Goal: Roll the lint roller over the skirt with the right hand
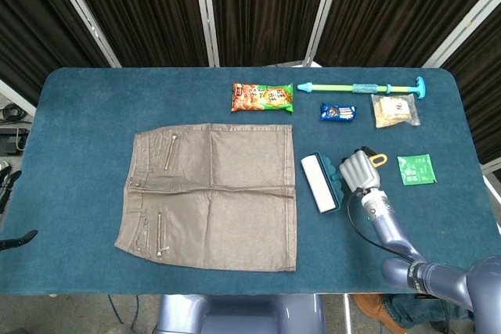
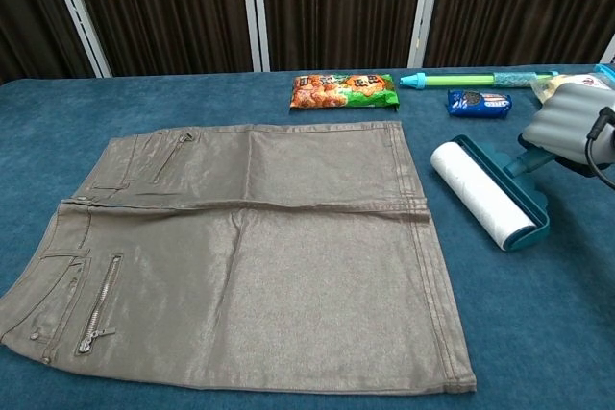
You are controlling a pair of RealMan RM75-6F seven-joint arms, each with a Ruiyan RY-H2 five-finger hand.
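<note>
A grey-brown skirt (image 1: 210,193) (image 2: 240,247) lies flat on the blue table (image 1: 94,107). My right hand (image 1: 358,170) (image 2: 572,127) grips the teal handle of the lint roller (image 1: 319,183) (image 2: 485,194). The white roll sits on the table cloth just right of the skirt's right edge, apart from the fabric. My left hand shows only at the far left edge of the head view.
At the back lie a snack bag (image 1: 262,97), a green-and-blue water pump toy (image 1: 360,87), a small blue packet (image 1: 337,112) and a clear bag of biscuits (image 1: 394,109). A green sachet (image 1: 416,170) lies just right of my right hand.
</note>
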